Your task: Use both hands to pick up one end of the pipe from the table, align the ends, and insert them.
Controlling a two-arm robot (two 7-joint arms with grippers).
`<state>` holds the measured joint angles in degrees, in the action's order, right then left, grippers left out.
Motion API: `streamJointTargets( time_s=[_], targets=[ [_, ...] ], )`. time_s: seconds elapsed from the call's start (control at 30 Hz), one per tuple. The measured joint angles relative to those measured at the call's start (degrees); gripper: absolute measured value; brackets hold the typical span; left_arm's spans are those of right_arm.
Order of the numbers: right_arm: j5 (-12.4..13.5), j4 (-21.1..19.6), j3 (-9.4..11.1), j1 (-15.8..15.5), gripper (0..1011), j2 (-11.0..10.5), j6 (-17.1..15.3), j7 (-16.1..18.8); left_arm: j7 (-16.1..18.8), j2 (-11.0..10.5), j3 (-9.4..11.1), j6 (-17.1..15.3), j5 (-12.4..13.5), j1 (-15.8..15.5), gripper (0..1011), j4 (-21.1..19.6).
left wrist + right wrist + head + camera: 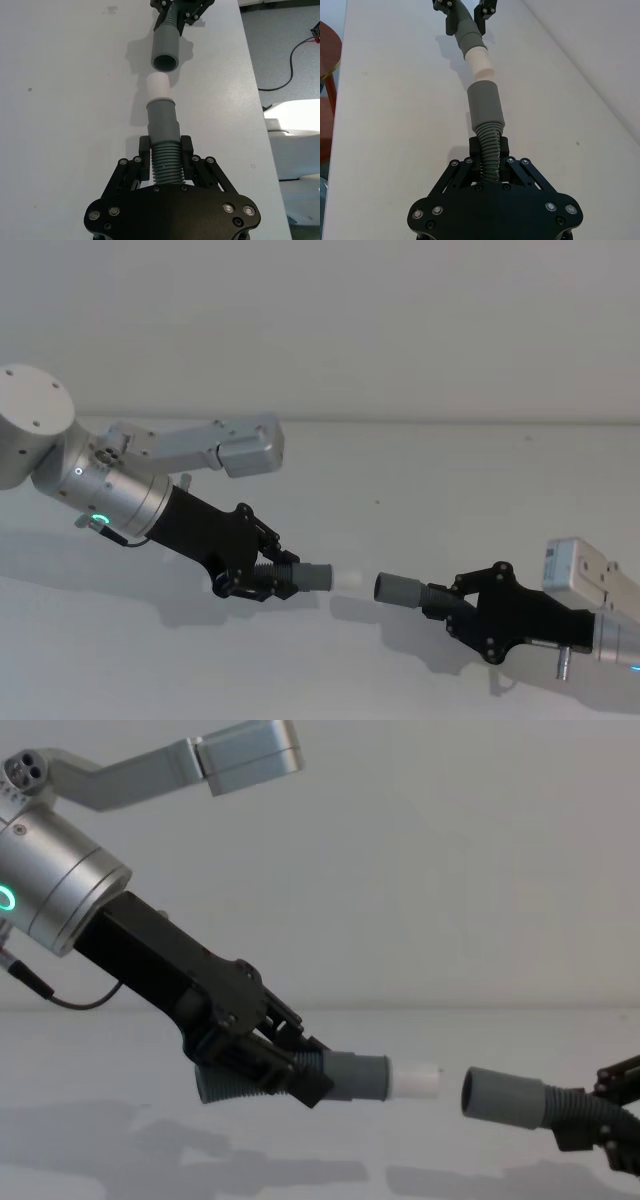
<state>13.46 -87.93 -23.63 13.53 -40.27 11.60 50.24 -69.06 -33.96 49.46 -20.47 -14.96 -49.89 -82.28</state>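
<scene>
Above table (420, 470), left pincer (268, 578), right pincer (447, 600) grip pipe pieces (308, 577); ends (397, 589) apart.

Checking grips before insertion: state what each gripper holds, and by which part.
Left gripper clamps the white-tipped piece by its ribbed hose; right gripper clamps the open-mouthed piece likewise.

Plain robot lab: bare white table (150, 660), blank pale wall (400, 320) behind.

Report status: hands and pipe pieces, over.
Left hand shut on white-tipped piece. Right hand shut on open-mouthed piece. Pieces facing, gap between, not yet inserted. Nothing in the way.
</scene>
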Motion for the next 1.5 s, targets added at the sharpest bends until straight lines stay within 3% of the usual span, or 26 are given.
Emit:
streamJointTargets(
  time_s=[0.83, 1.5],
  targets=[
    [2.24, -0.12, -1.6, 1.41, 164, 0.79, -4.39, -0.39, -0.96, 0.63, 1.6, 2.23, -0.56, -1.71, 338, 3.37],
    [2.22, 0.94, -3.13, 2.47, 164, 1.14, -4.93, -1.19, 0.04, 0.48, 2.18, 2.89, -1.47, -1.86, 338, 3.9]
  ],
)
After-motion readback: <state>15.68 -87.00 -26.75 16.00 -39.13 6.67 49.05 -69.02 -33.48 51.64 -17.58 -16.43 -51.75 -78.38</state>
